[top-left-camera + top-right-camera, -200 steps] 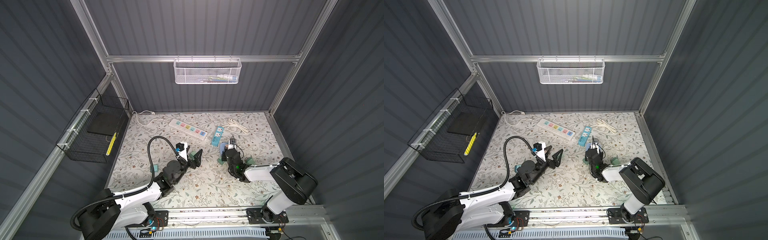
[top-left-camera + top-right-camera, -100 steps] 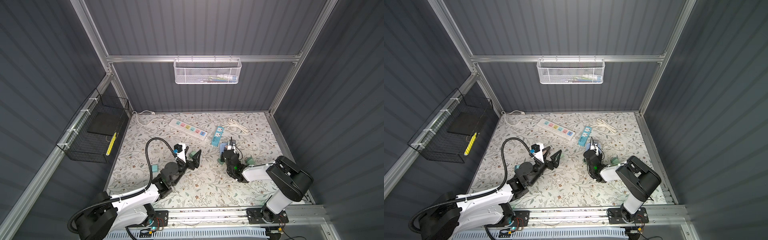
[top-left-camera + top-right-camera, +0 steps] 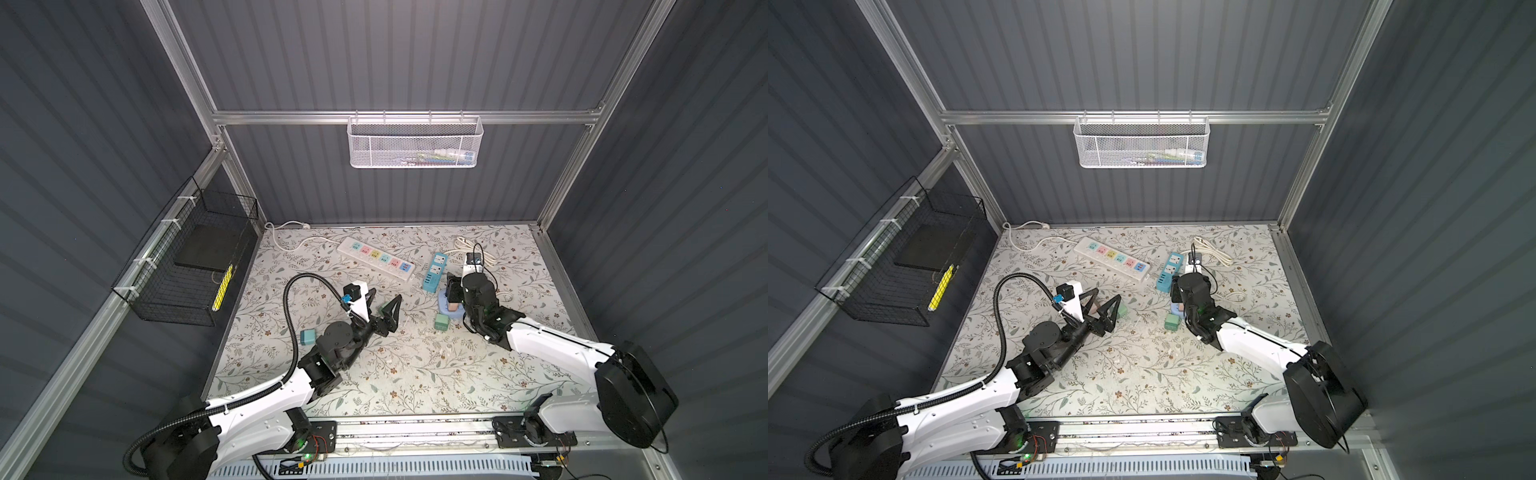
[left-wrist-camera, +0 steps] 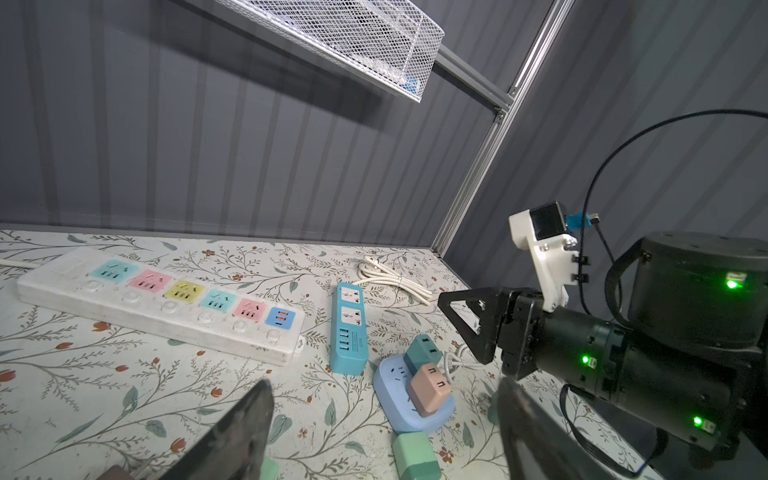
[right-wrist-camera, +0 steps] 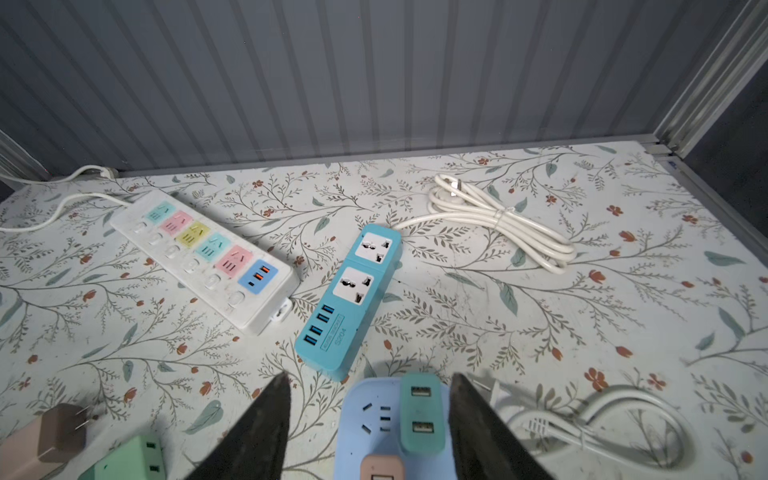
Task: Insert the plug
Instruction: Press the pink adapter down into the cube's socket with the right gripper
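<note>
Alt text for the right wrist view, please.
The open right gripper straddles a teal adapter plugged into a pale blue socket hub. Beyond lie a blue power strip, a white power strip and a coiled white cable.

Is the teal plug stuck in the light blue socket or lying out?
In. The teal plug stands flush on the light blue socket, no prongs showing. The right hand is open, not gripping it.
</note>
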Tool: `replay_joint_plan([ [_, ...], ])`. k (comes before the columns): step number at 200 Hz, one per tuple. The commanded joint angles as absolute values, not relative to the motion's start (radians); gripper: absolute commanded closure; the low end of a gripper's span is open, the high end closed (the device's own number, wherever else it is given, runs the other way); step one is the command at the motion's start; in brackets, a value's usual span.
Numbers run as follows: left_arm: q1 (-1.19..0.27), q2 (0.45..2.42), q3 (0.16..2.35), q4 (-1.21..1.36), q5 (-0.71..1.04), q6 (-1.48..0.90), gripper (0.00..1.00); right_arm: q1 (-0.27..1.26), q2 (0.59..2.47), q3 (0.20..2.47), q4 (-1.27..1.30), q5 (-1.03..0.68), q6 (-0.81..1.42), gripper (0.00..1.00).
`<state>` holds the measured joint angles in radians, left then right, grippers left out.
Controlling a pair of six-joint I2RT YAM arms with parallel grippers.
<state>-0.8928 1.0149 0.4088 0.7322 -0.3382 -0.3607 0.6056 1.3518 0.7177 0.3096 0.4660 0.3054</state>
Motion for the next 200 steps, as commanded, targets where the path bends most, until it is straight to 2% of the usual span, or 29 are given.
replay_joint_plan([
  [1,-0.887,0.997,0.454,0.687,-0.324,-0.371,0.16,0.573,1.361,0.703,0.232,0.419,0.300,0.41],
  [102,-0.887,0.948,0.442,0.624,-0.316,-0.396,0.16,0.538,1.480,0.591,0.276,0.376,0.391,0.44],
  [141,-0.887,0.930,0.428,0.617,-0.320,-0.408,0.17,0.537,1.453,0.581,0.265,0.359,0.393,0.44],
  [180,-0.887,0.915,0.439,0.592,-0.320,-0.398,0.17,0.538,1.349,0.671,0.112,0.358,0.380,0.31],
  [200,-0.887,0.916,0.443,0.592,-0.320,-0.396,0.17,0.540,1.364,0.738,0.031,0.330,0.386,0.29],
])
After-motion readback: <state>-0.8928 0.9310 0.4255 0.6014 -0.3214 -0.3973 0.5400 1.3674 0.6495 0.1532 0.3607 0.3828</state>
